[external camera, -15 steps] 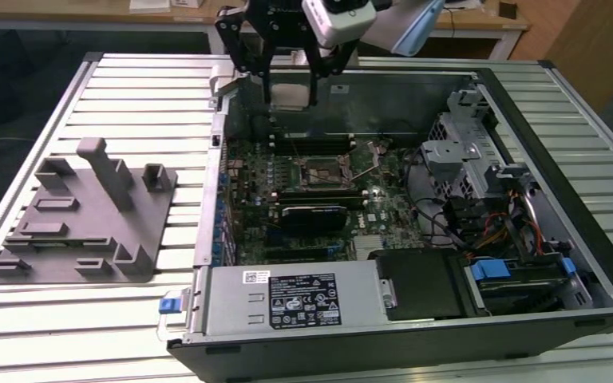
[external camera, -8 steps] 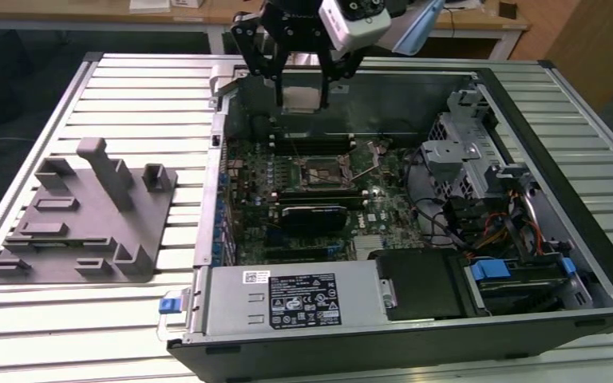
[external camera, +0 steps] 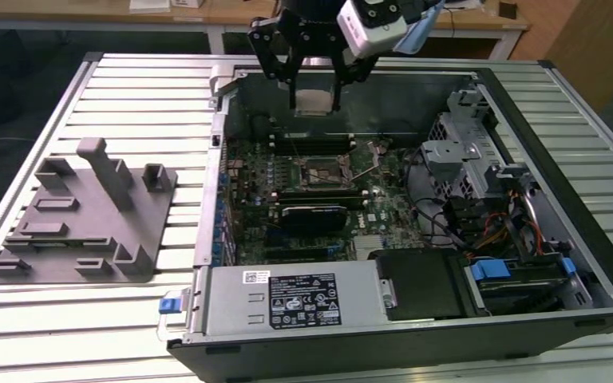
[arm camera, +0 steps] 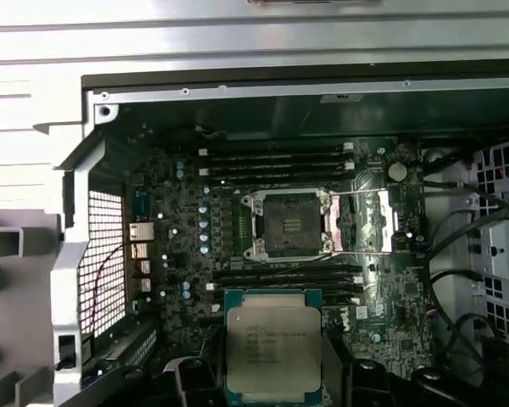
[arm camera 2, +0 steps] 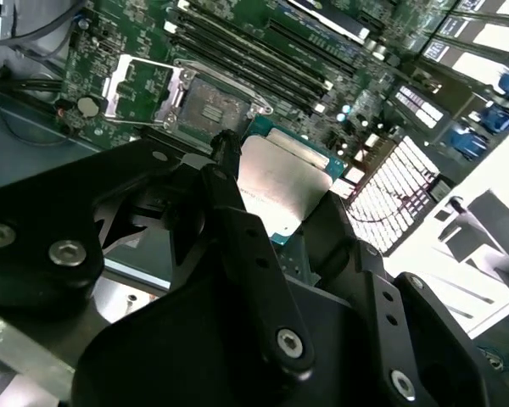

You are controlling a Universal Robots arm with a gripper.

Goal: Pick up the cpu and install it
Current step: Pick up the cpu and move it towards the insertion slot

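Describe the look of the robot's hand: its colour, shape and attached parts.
The hand is matte black, built of jointed links with two slim fingers. Silver screw heads mark the joints. A pale grey camera box is mounted beside it.

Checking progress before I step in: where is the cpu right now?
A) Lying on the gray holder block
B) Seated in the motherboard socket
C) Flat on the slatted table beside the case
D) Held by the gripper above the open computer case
D: the cpu is clamped between the fingers of the gripper over the motherboard, while the socket lies open and empty in the first wrist view.
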